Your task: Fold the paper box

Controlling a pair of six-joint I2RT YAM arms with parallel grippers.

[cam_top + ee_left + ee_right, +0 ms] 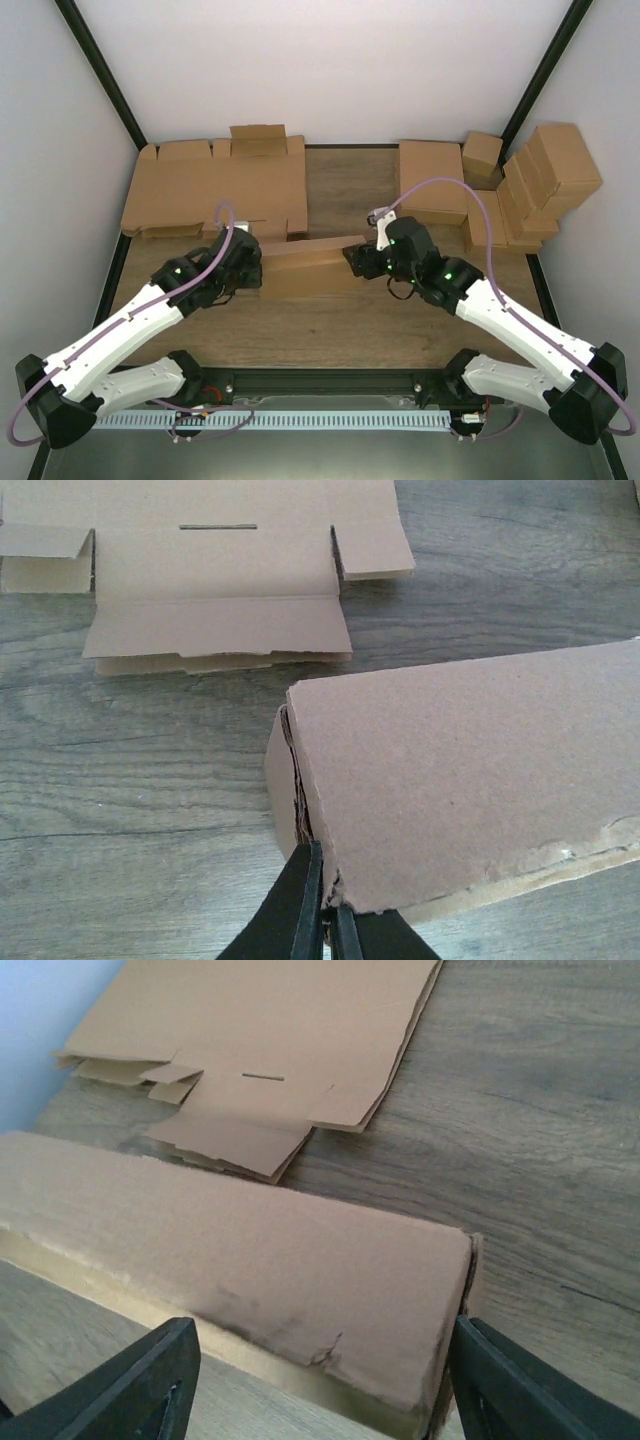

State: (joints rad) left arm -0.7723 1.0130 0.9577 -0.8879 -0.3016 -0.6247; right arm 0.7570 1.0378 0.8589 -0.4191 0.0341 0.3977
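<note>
Your left arm reaches in from the near left corner. Its left gripper (325, 925) is closed, with the fingertips pressed together right at the near corner of the paper box (470, 780). Whether a cardboard edge is pinched between them cannot be told.

Your right arm comes in from the near right. The right gripper (322, 1360) stands wide apart, one finger on either side of the box's end, gripping nothing.

The paper box lies mid-table between the two grippers. Its top panel is down over it, so the interior is hidden, and its lower front edge is ragged.

Behind the left gripper, a pile of flat blanks (215, 190) lies near the box but apart from it. Finished boxes, some of them stacked, occupy the back right corner. Bare table (330, 330) runs between the box and the arm bases.
</note>
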